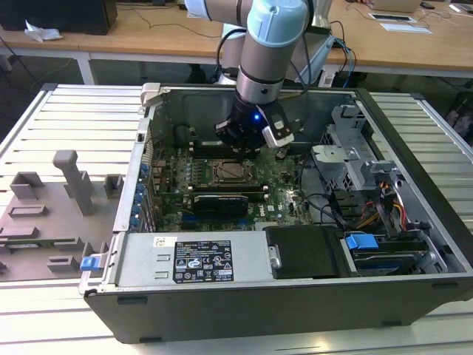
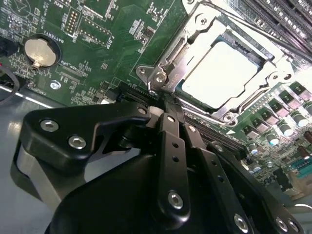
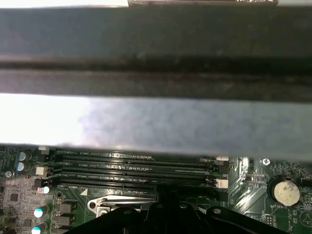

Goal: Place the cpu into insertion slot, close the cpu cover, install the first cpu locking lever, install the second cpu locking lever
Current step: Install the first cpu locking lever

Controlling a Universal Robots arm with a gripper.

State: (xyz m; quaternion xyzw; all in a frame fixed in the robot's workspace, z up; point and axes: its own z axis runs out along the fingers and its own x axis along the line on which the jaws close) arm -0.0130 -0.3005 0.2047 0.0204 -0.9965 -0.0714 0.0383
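Note:
The cpu shows its dull silver top through the window of the cpu cover, which lies flat over it. It sits in the insertion slot on the green motherboard inside the open computer case. A thin metal lever rod runs along one side of the socket. My gripper is shut, its black fingers pressed together, with the tips right at a corner of the socket frame. In the exterior view the gripper hangs just behind the socket.
Long black memory slots run beside the socket. A coin battery lies on the board. A black card, the power supply and a drive cage crowd the case. Grey fixtures stand on the exterior view's left.

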